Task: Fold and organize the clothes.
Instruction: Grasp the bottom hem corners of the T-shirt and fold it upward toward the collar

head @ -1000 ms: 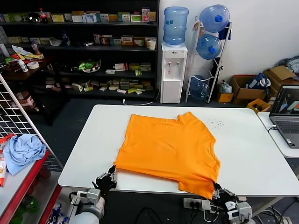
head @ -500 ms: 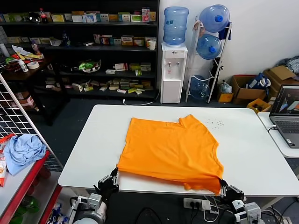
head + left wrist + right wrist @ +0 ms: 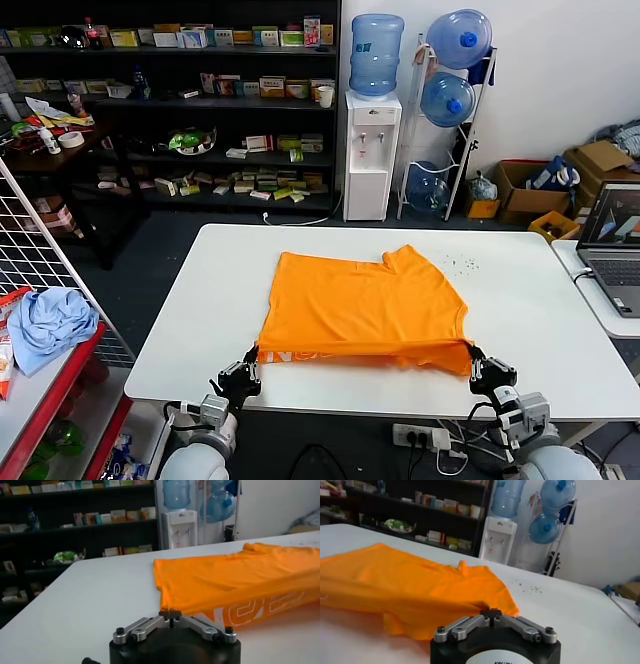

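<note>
Orange cotton T-shirt (image 3: 365, 305): on the white desk (image 3: 180, 330), centre, nearer the robot's edge than the far one; near side raised and turned over, pale lettering showing on the underside at the left corner.
Left pincer (image 3: 246, 365): at the near-left hem corner, closed on the fabric; in the left wrist view (image 3: 170, 614) the fingertips meet with cloth just beyond them.
Right pincer (image 3: 474, 358): at the near shoulder, by the collar, pinching the cloth there; right wrist view (image 3: 491, 613) shows tips together against the orange edge.
Change over the last second: both held corners carried away from the robot; shirt footprint shorter front to back; printed side newly exposed along the near edge.
Meaning for task: judged as the opening of the first fold, near side toward the far side; fold barely begun, most of the shirt still in a single flat layer.
Next need, judged: both corners level and moving together, otherwise a skewed crease.
Counts: T-shirts 1; pincers 2, both engaged; desks 1 main, plus a side table with 1 laptop (image 3: 612, 245); water bottles (image 3: 376, 52) 4; light blue cloth bundle (image 3: 48, 322) 1, on the red rack, left.
</note>
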`<state>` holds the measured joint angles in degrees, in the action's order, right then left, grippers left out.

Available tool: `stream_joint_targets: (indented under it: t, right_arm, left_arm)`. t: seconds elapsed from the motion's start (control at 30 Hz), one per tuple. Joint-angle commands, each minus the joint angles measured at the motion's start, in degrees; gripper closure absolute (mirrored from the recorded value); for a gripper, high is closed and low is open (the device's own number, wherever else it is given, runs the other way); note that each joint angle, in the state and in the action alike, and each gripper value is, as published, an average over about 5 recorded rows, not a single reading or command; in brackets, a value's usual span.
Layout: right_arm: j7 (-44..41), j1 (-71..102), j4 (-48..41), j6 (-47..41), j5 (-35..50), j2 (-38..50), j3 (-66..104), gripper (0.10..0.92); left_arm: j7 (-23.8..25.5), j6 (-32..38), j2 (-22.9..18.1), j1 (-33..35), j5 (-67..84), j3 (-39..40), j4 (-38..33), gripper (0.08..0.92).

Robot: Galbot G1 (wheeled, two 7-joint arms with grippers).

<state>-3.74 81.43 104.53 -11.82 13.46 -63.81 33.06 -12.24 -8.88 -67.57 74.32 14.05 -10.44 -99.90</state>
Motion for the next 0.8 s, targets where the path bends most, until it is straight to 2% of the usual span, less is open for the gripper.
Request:
stream_joint_targets:
  t: [0.03,0.27,0.33,0.43,0.6,0.8]
  right_arm:
    - [-0.13,-6.89,-6.73,1.15,0.3,0.86,-2.25,0.901]
    - [-0.54,-10.71,-10.93,1.45,0.13,0.02,-4.22,0.899]
    - [-0.67,-11.22,-11.31,1.27,0.36,-0.31,-4.53,0.878]
    - [-0.88,-11.55,-11.47,1.07,0.74,-0.69,-4.79,0.806]
    - [-0.93,-10.15,-9.84,-0.12,2.39,-0.98,-3.96,0.659]
    - [-0.45,-3.65,-2.55,-6.19,4.65,0.01,0.08,0.486]
  left_arm:
    - [-0.04,-0.02,0.19,-4.57,0.32,0.74,5.18,0.908]
    - [0.52,0.89,0.38,-7.46,0.8,1.87,8.14,0.908]
    - [0.77,1.85,0.11,-8.19,0.71,2.03,8.95,0.908]
    - [0.29,5.5,-0.53,-9.53,-0.29,2.34,10.91,0.897]
    - [0.06,10.6,-0.98,-9.93,-1.56,2.79,11.21,0.781]
    - [-0.18,8.23,0.04,-6.31,-0.38,2.91,5.29,0.608]
